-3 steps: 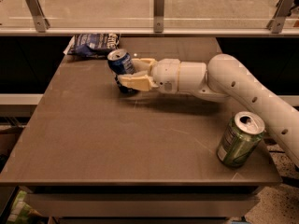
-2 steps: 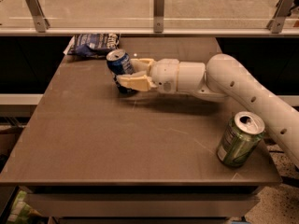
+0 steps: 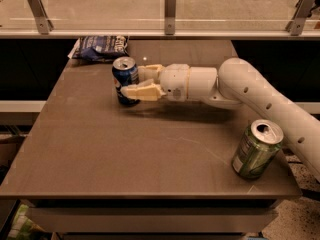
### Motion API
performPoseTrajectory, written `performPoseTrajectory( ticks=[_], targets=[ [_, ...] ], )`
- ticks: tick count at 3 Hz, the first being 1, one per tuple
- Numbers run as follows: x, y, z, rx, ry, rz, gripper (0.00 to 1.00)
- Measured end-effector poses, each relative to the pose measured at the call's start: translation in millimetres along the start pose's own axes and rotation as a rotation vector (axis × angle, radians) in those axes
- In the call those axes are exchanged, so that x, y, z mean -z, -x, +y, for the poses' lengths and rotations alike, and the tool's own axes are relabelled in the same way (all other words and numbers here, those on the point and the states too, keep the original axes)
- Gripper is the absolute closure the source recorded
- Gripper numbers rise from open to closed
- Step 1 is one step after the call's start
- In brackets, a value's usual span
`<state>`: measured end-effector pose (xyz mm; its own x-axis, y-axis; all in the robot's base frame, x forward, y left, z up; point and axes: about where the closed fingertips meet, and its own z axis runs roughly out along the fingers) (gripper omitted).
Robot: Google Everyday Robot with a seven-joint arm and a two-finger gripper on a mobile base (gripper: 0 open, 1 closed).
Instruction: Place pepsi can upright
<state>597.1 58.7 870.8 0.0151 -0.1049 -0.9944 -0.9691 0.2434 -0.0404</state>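
The pepsi can [image 3: 125, 76] is dark blue with a silver top. It stands nearly upright on the brown table [image 3: 125, 154], at the back left of centre, with its base at the table surface. My gripper [image 3: 132, 80] reaches in from the right and is opening at the can. One cream finger [image 3: 142, 91] crosses the can's front side. The other finger [image 3: 150, 70] lies behind the can, partly hidden. The white arm [image 3: 250, 91] runs off to the right.
A green can [image 3: 256, 150] with a silver top stands upright near the table's front right corner. A flat blue and white snack bag [image 3: 99, 47] lies at the back left edge. A glass rail with metal posts [image 3: 170, 11] runs behind the table.
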Motion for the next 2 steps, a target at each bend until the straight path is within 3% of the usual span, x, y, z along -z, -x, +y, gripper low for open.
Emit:
performPoseTrajectory(
  ticks=[1,2],
  targets=[
    [-2.0,0.5,1.3,0.001,0.004,0.000,0.00],
    [-2.1,0.5,1.4,0.001,0.004,0.000,0.00]
  ],
)
